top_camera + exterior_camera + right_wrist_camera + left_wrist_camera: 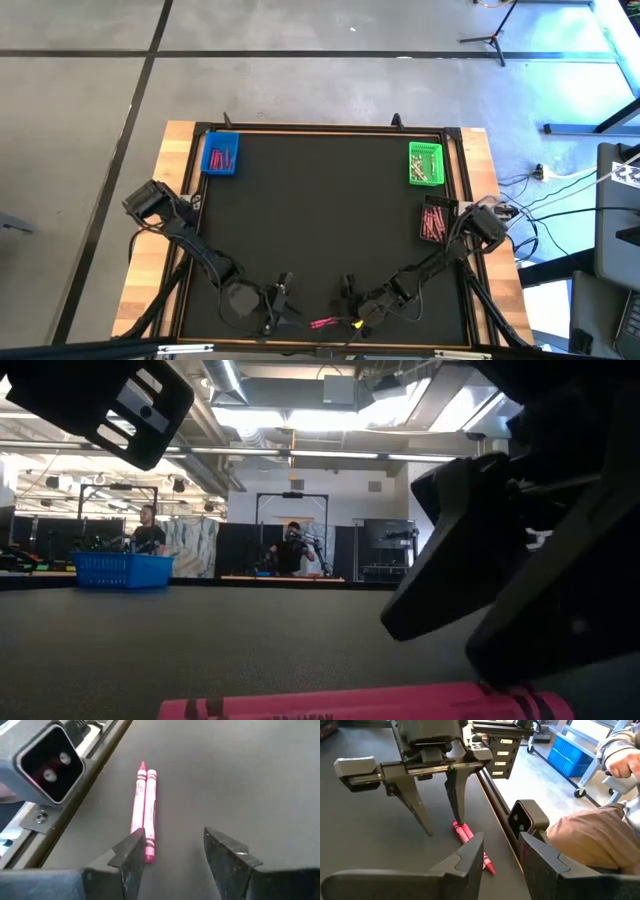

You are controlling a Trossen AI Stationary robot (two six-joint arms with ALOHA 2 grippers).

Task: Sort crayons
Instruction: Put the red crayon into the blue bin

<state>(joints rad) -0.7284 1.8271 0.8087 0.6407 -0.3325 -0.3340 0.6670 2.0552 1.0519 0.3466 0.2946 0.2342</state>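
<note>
Two light, stiff, roll-prone pink crayons (145,810) at the counter's (320,220) six o'clock edge, best pinched mid-length; right end effector (175,850) hovers beside them, parted and empty, left end effector (502,857) likewise

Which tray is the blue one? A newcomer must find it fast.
Start from the black mat covering the table. Go to its far corner on the left arm's side: the blue tray sits there with pink crayons inside. The opposite far corner's tray is green.

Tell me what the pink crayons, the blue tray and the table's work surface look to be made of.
Pink crayons: likely wax in matte paper wrappers, with printed dark bands and bare pointed tips.
Blue tray: probably moulded plastic, judging by its uniform bright colour and lattice walls.
Work surface: a dark matte mat, perhaps rubber or foam, set in a light wood frame.
</note>
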